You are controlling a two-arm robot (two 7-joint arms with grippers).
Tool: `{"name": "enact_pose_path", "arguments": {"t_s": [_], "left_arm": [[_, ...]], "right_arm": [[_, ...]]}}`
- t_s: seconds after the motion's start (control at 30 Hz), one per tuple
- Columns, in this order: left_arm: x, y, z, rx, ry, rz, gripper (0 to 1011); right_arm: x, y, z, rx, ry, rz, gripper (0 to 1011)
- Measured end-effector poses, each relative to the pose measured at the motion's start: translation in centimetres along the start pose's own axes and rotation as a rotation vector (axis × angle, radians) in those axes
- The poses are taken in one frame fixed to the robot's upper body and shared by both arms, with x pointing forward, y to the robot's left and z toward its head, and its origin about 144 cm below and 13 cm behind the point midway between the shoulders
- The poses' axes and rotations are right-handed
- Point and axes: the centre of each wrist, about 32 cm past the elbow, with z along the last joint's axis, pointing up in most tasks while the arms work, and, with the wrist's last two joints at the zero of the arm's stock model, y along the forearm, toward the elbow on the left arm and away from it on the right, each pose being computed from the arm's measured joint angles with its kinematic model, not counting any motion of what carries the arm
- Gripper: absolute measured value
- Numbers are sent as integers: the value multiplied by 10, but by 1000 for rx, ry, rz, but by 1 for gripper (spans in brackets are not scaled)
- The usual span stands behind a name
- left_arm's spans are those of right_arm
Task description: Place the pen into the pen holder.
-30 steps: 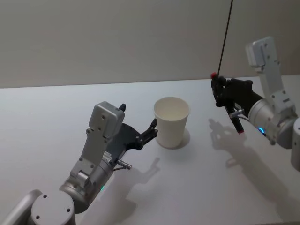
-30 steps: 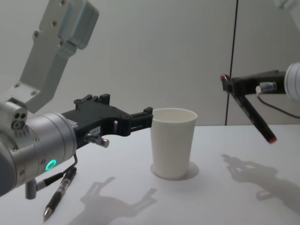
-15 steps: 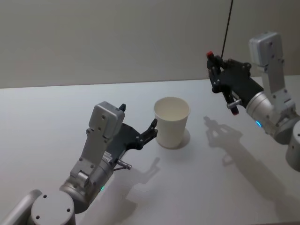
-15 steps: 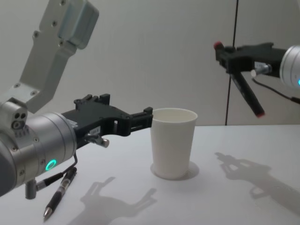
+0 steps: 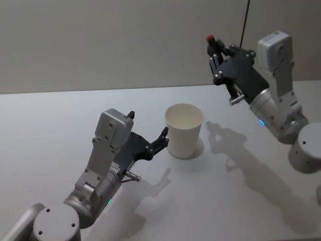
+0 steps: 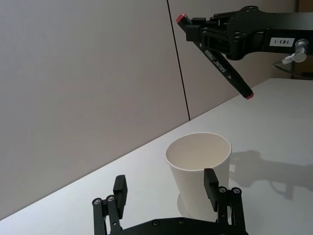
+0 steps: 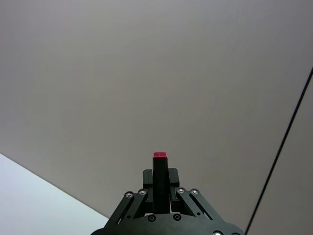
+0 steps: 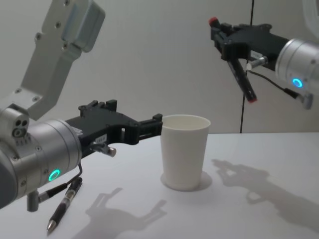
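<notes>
- Two stages remain, by judgement: carrying the pen [image 6: 222, 68] over the cup [image 5: 184, 130] and letting it go inside. The pickup is done, since the pen is aloft and the cup is empty.
- Left gripper [image 5: 148, 124]: low over the table [image 5: 60, 115], jaws spread wide and holding nothing. Its tips lie just beside the cup's left wall; contact cannot be told.
- Second pen [image 8: 64, 204]: lies on the table under the left arm, untouched.
- Cup: upright at mid-table, mouth open, nothing in it.
- Right gripper [image 8: 224, 40]: raised above and to the right of the cup, jaws closed on the pen near its red-capped upper end. The shaft slants down and to the right, its lower tip well above the rim and not yet over the mouth. The pen probably needs shifting left and standing more upright before release.
</notes>
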Motion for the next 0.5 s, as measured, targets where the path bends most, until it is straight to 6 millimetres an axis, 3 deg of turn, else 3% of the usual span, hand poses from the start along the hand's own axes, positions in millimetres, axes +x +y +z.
{"name": "enact_pose_path", "arguments": {"t_s": [0.5], "left_arm": [[0, 0, 0, 0, 0, 0, 1000]], "right_arm": [[-8, 21, -14, 97, 17, 42, 165]]}}
